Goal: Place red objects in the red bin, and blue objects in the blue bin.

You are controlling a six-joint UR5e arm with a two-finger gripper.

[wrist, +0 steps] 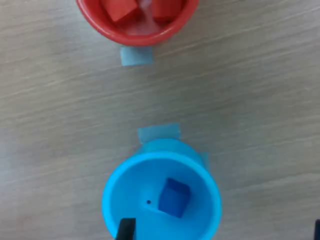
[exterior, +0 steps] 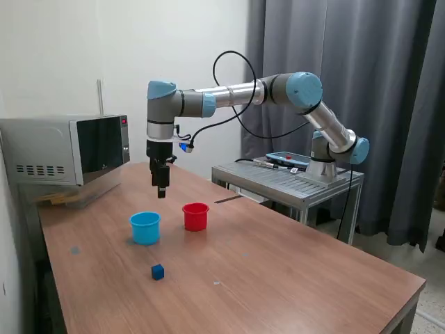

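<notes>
The red cup (exterior: 195,216) and the light blue cup (exterior: 144,227) stand side by side on the wooden table (exterior: 278,278). In the wrist view the red cup (wrist: 137,31) holds two red cubes (wrist: 122,10), and the blue cup (wrist: 112,200) holds one dark blue cube (wrist: 174,197). A second dark blue cube (exterior: 158,272) lies on the table in front of the blue cup. My gripper (exterior: 161,191) hangs well above the table near the blue cup, open and empty. One fingertip (wrist: 125,231) shows over the blue cup's rim, and the gripper (wrist: 220,234) spans wide.
A microwave (exterior: 66,149) stands at the table's back on the exterior view's left. A metal stand (exterior: 292,181) carries the arm's base and a pendant (exterior: 288,158) on the exterior view's right. Small blue tape marks (wrist: 136,55) are stuck to the table by the cups.
</notes>
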